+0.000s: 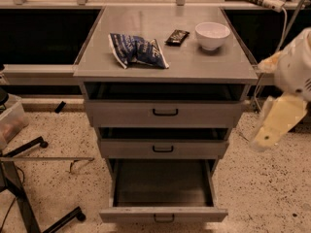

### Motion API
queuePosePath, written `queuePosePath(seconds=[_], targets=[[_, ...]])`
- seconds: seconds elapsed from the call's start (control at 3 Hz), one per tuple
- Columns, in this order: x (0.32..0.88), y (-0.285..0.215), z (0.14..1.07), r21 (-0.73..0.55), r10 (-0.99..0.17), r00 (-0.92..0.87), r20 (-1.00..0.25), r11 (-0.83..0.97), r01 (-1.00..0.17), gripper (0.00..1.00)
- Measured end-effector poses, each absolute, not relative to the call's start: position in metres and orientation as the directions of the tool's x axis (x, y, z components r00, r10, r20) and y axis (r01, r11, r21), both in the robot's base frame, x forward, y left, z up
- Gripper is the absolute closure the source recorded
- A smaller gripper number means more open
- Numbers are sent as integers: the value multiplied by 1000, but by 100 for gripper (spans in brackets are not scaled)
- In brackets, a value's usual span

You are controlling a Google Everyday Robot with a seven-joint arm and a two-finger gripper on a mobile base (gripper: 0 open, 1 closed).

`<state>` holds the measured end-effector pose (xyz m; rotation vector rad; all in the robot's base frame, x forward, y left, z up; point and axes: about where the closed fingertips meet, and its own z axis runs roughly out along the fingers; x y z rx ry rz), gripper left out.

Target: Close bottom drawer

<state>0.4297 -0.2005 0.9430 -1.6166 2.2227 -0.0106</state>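
The bottom drawer [163,214] of the grey three-drawer cabinet is pulled far out. Its dark deep tray [163,183] shows empty, and its low front panel carries a small black loop handle [164,219]. The middle drawer [163,148] and the top drawer [164,113] stand slightly out, each with the same kind of handle. My gripper [266,132] hangs at the right of the cabinet, higher than the cabinet top, apart from all drawers, under the white arm [297,72].
On the cabinet top [204,64] lie a blue snack bag [137,50], a small dark packet [177,36] and a white bowl [212,35]. A black chair base [29,188] and a clear bin [10,123] stand at the left on the speckled floor.
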Motion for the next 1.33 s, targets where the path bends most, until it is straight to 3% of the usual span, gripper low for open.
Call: queuePosePath(seconds=[0.67, 1.33], targets=[[409, -154, 793, -91, -850, -272, -452, 347, -933, 0], [371, -125, 645, 69, -818, -329, -471, 338, -939, 0]])
